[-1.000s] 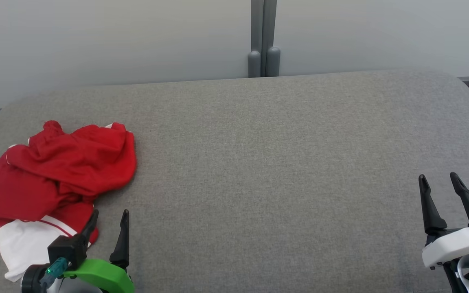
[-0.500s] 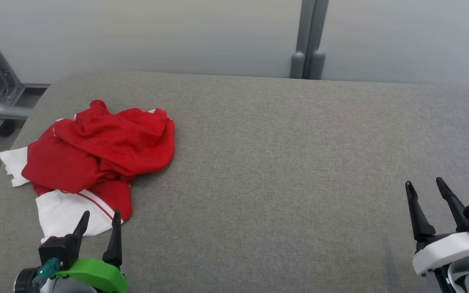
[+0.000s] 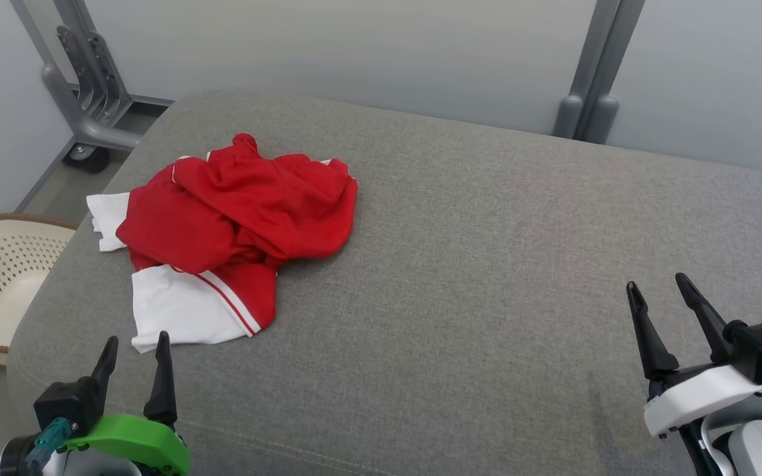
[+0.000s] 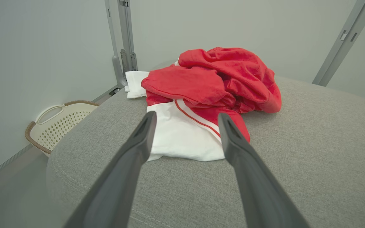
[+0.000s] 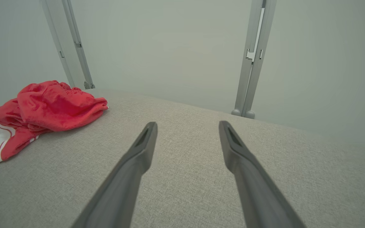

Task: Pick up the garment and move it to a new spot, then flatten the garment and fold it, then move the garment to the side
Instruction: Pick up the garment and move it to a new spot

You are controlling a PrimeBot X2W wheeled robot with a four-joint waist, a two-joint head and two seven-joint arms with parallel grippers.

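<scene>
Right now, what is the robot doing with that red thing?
The robot has a garment to fold. It lies crumpled on the grey pad and nothing holds it. The left gripper is open near its white part, not touching. The right gripper is open too, far off to the side.

The garment [image 3: 235,211] is red with white parts, crumpled into a loose, unfolded heap. It lies on the left part of the grey padded surface [image 3: 487,264], close to the left edge. The red cloth is bunched in thick folds on top. 1 flat white panel [image 3: 176,311], bordered by a thin red stripe, spreads out on the near side. A smaller white piece [image 3: 106,218] pokes out at the left.
</scene>
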